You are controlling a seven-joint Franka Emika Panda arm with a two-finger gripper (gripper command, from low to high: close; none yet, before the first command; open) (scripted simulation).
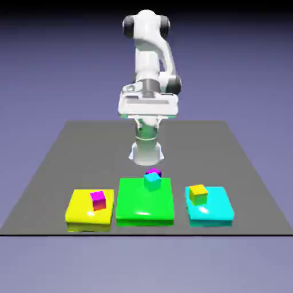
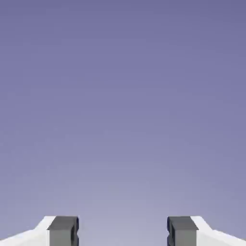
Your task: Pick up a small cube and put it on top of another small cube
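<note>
1. Three flat slabs sit in a row near the front edge of the grey table (image 1: 57,154): a yellow slab (image 1: 80,213) at the exterior view's left, a green slab (image 1: 143,203) in the middle, a cyan slab (image 1: 214,213) at the exterior view's right.
2. On the green slab's far part stands a cyan cube (image 1: 151,182), and the small cube (image 1: 153,171) with its magenta top is behind it (only its upper part shows).
3. A brighter pink-magenta cube (image 1: 98,200) sits on the yellow slab; a yellow cube (image 1: 198,193) sits on the cyan slab.
4. The gripper (image 2: 123,230) is spread wide, nothing between its grey fingertips (image 2: 63,230), only the blue-violet backdrop ahead.
5. The white arm (image 1: 150,63) is raised well above the table.
</note>
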